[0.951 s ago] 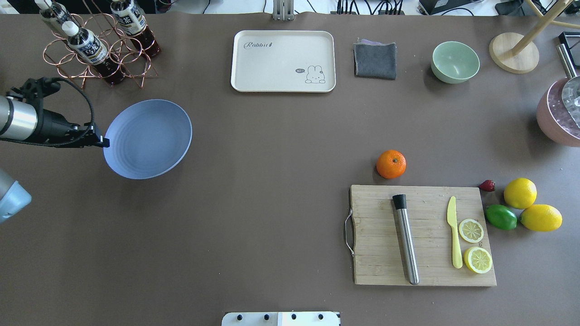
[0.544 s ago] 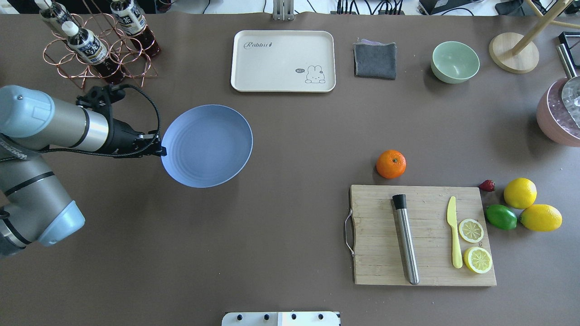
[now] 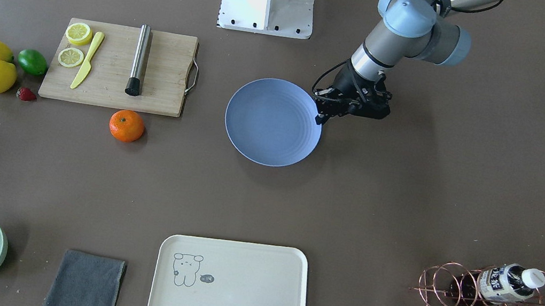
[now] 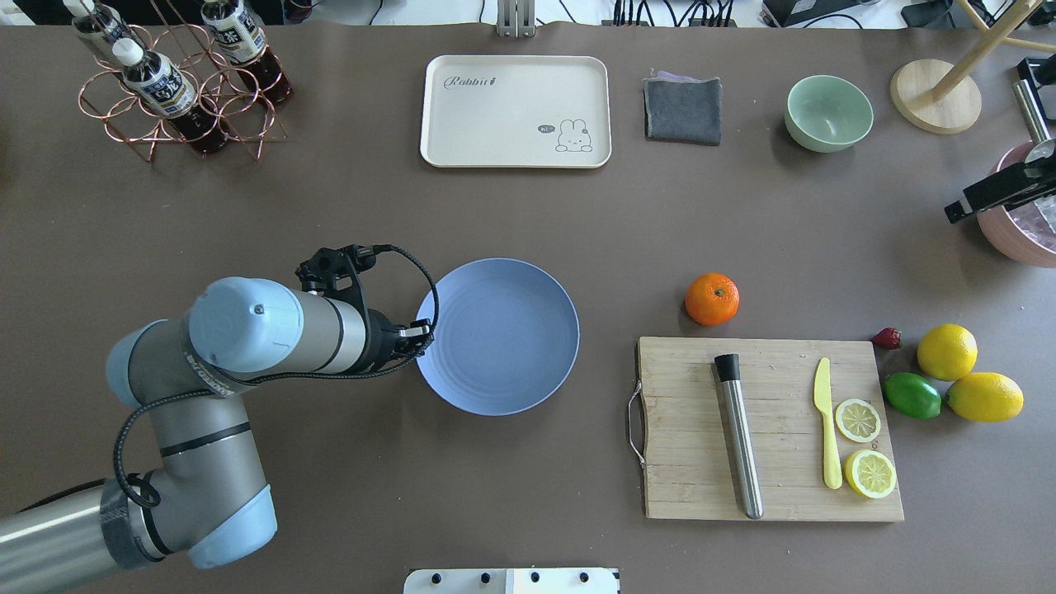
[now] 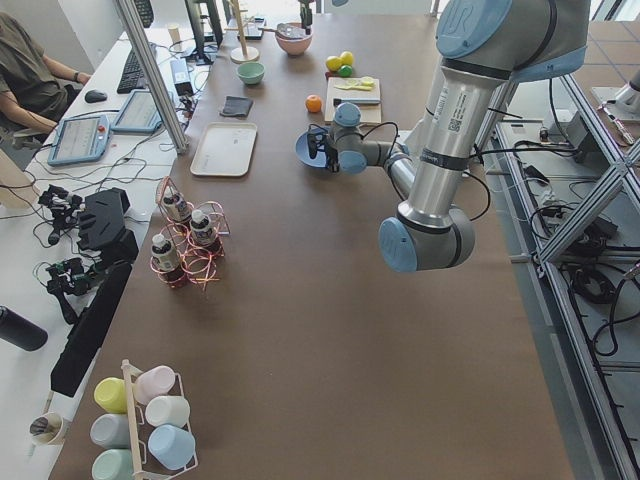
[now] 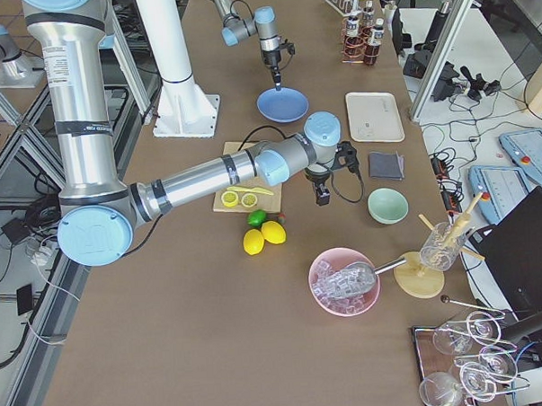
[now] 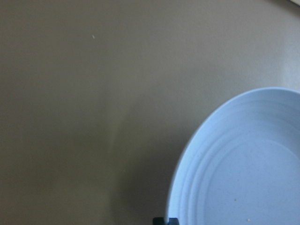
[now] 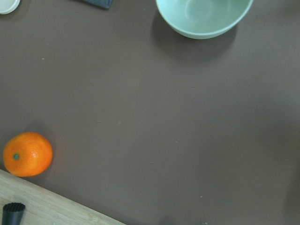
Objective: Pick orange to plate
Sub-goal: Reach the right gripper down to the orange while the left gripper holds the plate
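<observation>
The orange (image 4: pixel 712 299) sits on the brown table just beyond the cutting board's far left corner, and shows too in the front view (image 3: pixel 127 126) and the right wrist view (image 8: pixel 27 153). My left gripper (image 4: pixel 421 334) is shut on the near-left rim of the blue plate (image 4: pixel 497 336), which it holds level near the table's middle, left of the orange. The plate (image 3: pixel 273 122) is empty and casts a shadow beneath. My right gripper (image 4: pixel 955 213) comes in at the far right edge, well apart from the orange. Its jaws are not clear.
A cutting board (image 4: pixel 685 495) holds a steel muddler (image 4: pixel 739 437), a yellow knife (image 4: pixel 827 429) and lemon slices. Two lemons and a lime (image 4: pixel 912 395) lie to its right. Further back are a cream tray (image 4: pixel 516 111), a grey cloth (image 4: pixel 683 109), a green bowl (image 4: pixel 828 112) and a bottle rack (image 4: pixel 177 91).
My left arm has carried the plate rightward and nearer to the robot, from the table's left side to its middle. The right gripper has come into view at the right edge.
</observation>
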### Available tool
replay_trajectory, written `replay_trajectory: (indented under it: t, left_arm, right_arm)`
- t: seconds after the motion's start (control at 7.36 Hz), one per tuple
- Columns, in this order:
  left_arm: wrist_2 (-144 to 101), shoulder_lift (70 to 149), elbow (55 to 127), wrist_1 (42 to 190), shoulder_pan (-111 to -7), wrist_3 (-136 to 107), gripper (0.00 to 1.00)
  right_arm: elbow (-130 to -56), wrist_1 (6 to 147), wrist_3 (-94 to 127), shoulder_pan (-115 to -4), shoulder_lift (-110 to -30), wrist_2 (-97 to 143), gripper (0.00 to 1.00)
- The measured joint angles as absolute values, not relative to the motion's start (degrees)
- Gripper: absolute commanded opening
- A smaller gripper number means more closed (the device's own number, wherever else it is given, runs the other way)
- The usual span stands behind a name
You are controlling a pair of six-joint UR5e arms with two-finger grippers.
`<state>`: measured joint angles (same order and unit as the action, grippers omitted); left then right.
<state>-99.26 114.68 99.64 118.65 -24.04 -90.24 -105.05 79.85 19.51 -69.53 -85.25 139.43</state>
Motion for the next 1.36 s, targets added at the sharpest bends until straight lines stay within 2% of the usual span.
replay_trajectory:
  t: [0.27,0.41,0.54,0.82,1.22,1.36]
  left_arm:
    - [-96.9,118.0,96.8,117.6,-21.9,-91.2,0.00]
    - [-96.6,118.5,96.3,117.5,-21.7,-91.3,0.44]
    - [-96.6,118.6,96.1,117.4,-21.6,-91.3,0.78]
    - [-96.5,118.7,95.7,117.4,-21.6,-91.1,0.79]
    - [-96.4,118.7,95.7,117.4,-22.0,-91.2,0.79]
    - [-96.4,118.6,95.7,117.4,-22.1,-91.2,0.79]
  right_arm:
    - [-105.3,79.6,30.8,-60.1,-79.7,133.6,1.00]
    - [-105.3,79.6,35.5,-55.3,-77.5,129.8,1.00]
    - [-105.0,79.5,39.7,-50.7,-75.6,126.3,1.00]
    - [-103.5,79.3,45.1,-43.1,-72.6,119.1,1.00]
    - [-96.8,73.5,49.2,-38.5,-70.4,114.3,0.99]
    - [-95.8,72.7,49.3,-38.3,-70.5,114.1,0.70]
